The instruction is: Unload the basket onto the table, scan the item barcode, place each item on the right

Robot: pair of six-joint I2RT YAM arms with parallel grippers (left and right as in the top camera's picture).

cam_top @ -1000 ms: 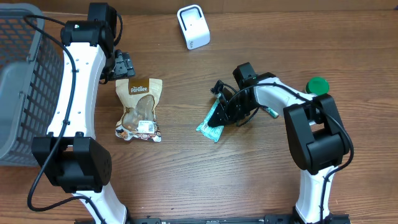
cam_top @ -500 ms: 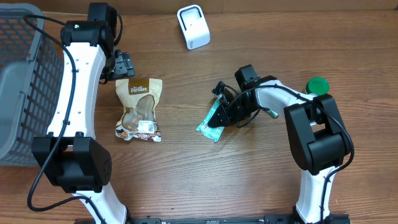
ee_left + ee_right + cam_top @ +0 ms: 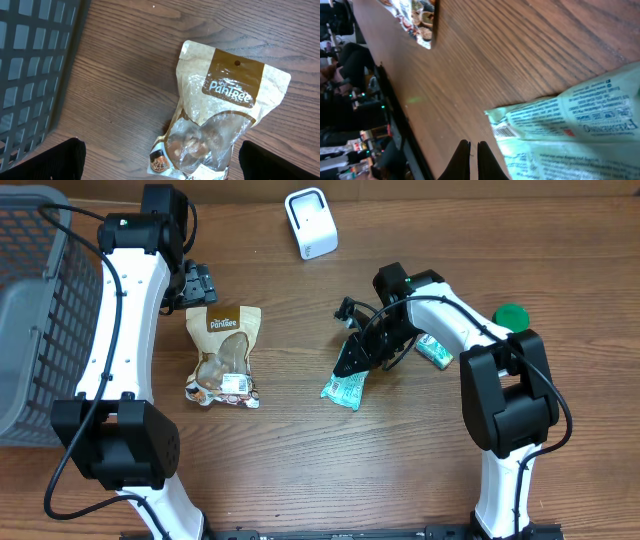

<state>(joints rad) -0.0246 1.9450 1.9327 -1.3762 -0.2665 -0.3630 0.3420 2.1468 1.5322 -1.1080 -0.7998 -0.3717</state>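
**Inspector:** Jaws, both arms?

**Assistant:** Left gripper (image 3: 197,283): fingers (image 3: 45,160) wide apart, holding nothing, poised at the far end of a snack pouch (image 3: 224,355). Right gripper (image 3: 470,150): fingers pressed together, nothing between them.

**Inspector:** Location of the item?

**Assistant:** A teal packet (image 3: 343,390) lies flat on the wooden table (image 3: 300,470), about centre, just on the near side of the right gripper's tip. In the right wrist view the packet sits beside the closed tips, not within them. Whether they touch it, I cannot tell.

**Inspector:** Markings?

**Assistant:** A barcode (image 3: 504,131) shows near the packet's corner, among lines of print too fine to read. The pouch bears a brown label reading "Pantree" and a small white sticker at its near end.

**Inspector:** Scanner?

**Assistant:** A white barcode scanner (image 3: 311,222) stands at the far edge, well apart from the packet.

**Inspector:** Remaining items?

**Assistant:** A grey mesh basket (image 3: 30,310) at far left, a round green lid (image 3: 511,316) at right, and a second small green packet (image 3: 433,350) beside the right arm.
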